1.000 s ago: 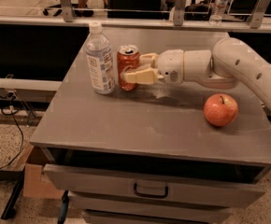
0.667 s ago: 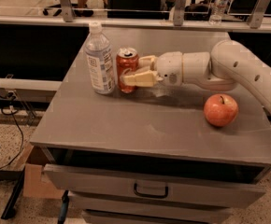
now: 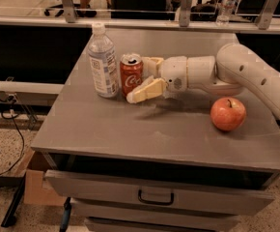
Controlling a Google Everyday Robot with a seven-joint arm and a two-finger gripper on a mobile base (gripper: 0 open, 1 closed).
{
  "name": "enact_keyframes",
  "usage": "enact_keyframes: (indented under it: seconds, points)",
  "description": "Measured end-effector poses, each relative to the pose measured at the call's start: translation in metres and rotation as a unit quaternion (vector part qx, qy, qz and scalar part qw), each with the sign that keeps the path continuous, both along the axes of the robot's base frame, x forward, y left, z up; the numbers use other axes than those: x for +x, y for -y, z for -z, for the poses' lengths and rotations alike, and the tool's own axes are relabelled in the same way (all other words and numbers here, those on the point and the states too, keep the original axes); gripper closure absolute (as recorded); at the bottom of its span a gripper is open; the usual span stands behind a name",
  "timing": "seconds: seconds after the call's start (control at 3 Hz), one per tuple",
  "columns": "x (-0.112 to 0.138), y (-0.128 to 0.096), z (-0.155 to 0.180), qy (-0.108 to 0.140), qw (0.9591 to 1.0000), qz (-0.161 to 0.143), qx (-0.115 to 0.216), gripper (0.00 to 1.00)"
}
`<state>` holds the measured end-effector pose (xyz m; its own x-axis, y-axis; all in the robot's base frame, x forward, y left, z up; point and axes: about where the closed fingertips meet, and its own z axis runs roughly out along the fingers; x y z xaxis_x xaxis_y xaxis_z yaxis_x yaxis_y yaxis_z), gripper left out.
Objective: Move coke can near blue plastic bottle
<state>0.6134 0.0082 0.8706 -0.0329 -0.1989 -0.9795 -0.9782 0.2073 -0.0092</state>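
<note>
The coke can (image 3: 131,74), red with white script and a silver top, stands upright on the grey table (image 3: 130,129) just right of the blue plastic bottle (image 3: 103,62), a tall clear bottle with a white cap and a blue-and-white label. A small gap separates them. My gripper (image 3: 139,80) reaches in from the right and is open around the can. One cream finger (image 3: 147,91) lies in front of the can's base and the other finger (image 3: 152,62) sits behind its top right.
A red-orange apple (image 3: 228,113) sits on the table at the right, below my white arm (image 3: 246,71). A second clear bottle (image 3: 227,4) stands on the far counter. A closed drawer with a handle (image 3: 155,197) is under the table top.
The front finger has swung away from the can's side toward the camera, so the gripper has opened. The can stays standing beside the bottle.
</note>
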Motion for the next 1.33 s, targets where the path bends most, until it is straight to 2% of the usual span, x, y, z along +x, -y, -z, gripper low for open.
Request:
enact_keyframes:
  seconds: [0.33, 0.67, 1.0, 1.33]
  points:
    - [0.011, 0.026, -0.007, 0.013, 0.9991, 0.035, -0.022, 0.00]
    - [0.032, 0.071, -0.023, 0.042, 0.9944, 0.079, -0.057, 0.00]
    - [0.054, 0.114, -0.045, 0.081, 0.9849, 0.123, -0.091, 0.00]
    - [0.069, 0.146, -0.063, 0.110, 0.9735, 0.163, -0.117, 0.00]
